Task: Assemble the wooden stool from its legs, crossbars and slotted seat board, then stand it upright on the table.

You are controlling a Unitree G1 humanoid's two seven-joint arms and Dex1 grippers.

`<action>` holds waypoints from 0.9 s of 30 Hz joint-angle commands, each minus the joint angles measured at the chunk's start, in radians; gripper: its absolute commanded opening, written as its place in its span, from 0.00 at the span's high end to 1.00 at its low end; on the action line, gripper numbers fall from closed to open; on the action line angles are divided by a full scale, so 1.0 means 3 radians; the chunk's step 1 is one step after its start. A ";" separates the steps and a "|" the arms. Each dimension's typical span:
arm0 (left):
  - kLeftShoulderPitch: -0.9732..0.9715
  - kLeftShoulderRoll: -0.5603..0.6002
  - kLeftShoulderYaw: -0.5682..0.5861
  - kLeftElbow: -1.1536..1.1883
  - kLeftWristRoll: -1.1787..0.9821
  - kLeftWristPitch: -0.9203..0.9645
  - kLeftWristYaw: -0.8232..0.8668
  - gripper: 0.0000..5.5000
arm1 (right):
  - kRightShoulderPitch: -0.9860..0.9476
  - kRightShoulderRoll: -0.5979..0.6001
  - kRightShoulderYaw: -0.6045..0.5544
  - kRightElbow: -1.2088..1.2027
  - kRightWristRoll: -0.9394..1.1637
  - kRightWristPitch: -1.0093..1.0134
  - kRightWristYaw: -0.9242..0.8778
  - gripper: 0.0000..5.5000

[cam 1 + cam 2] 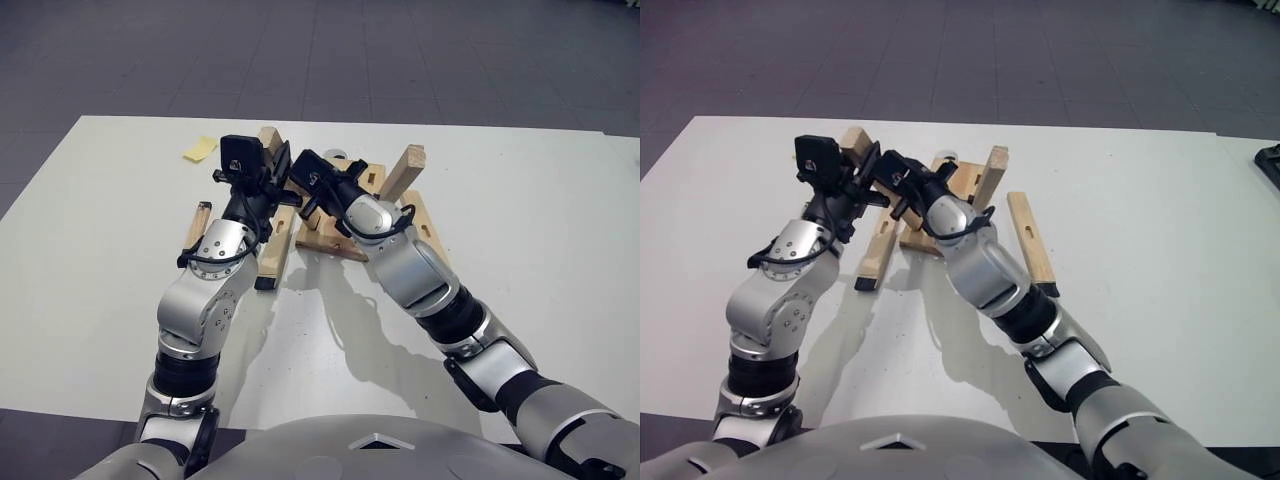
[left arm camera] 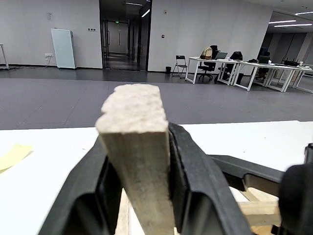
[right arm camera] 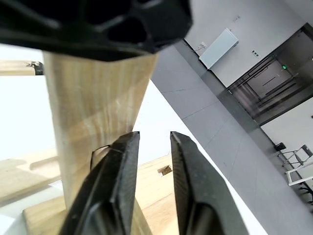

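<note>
Stool leg [image 2: 136,127] of pale, rough-ended wood sits in left gripper [image 1: 260,165].

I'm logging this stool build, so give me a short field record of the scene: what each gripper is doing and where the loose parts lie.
Left gripper: shut on a wooden leg, near its far end
Right gripper: open, close beside that leg, holding nothing
Loose parts: left leg and right leg, both flat on the table
Other: yellow note, far left of the table
Stool: not yet assembled
</note>
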 commanded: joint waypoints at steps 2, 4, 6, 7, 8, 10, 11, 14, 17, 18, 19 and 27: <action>0.0237 -0.0091 -0.0110 0.0184 -0.0079 0.0520 -0.0121 0.81 | 0.0031 0.0109 -0.0671 -0.0281 -0.0045 -0.0597 -0.0448 0.82; 0.0246 -0.0122 -0.0097 0.0203 -0.0053 0.0539 -0.0109 0.81 | 0.0011 0.0144 -0.0819 -0.0364 -0.0023 -0.0668 -0.0491 0.77; 0.0244 -0.0155 -0.0077 0.0224 -0.0037 0.0558 -0.0090 0.81 | 0.0084 0.0174 -0.0845 -0.0385 0.0093 -0.0519 -0.0333 0.72; 0.0232 -0.0166 -0.0069 0.0236 -0.0028 0.0568 -0.0081 0.81 | 0.0187 0.0181 -0.0831 -0.0415 0.0192 -0.0394 -0.0206 0.69; 0.0217 -0.0175 -0.0057 0.0246 -0.0021 0.0580 -0.0074 0.81 | 0.0288 0.0179 -0.0816 -0.0458 0.0267 -0.0281 -0.0104 0.66; 0.0193 -0.0180 -0.0039 0.0249 -0.0009 0.0596 -0.0069 0.81 | 0.0412 0.0155 -0.0797 -0.0568 0.0314 -0.0282 -0.0038 0.59; 0.0187 -0.0183 -0.0033 0.0243 -0.0003 0.0602 -0.0068 0.81 | 0.0414 0.0166 -0.0823 -0.0641 0.0328 -0.0330 -0.0040 0.56; 0.0175 -0.0189 -0.0055 0.0261 0.0036 0.0530 -0.0128 0.81 | 0.0232 0.0356 -0.1147 -0.0813 0.0487 -0.0487 -0.0143 0.49; 0.0174 -0.0223 -0.0065 0.0303 0.0064 0.0396 -0.0221 0.81 | 0.0028 0.0456 -0.1434 -0.0780 0.0610 -0.0463 -0.0226 0.40; 0.0168 -0.0239 -0.0068 0.0309 0.0075 0.0357 -0.0252 0.76 | 0.0005 0.0455 -0.1456 -0.0754 0.0614 -0.0456 -0.0229 0.39; 0.0161 -0.0259 -0.0065 0.0310 0.0074 0.0325 -0.0274 0.74 | -0.0007 0.0452 -0.1462 -0.0737 0.0614 -0.0464 -0.0227 0.35; 0.0115 -0.0391 -0.0012 0.0415 0.0068 0.0088 -0.0499 0.51 | -0.0123 0.0503 -0.1662 -0.0768 0.0723 -0.0655 -0.0325 0.14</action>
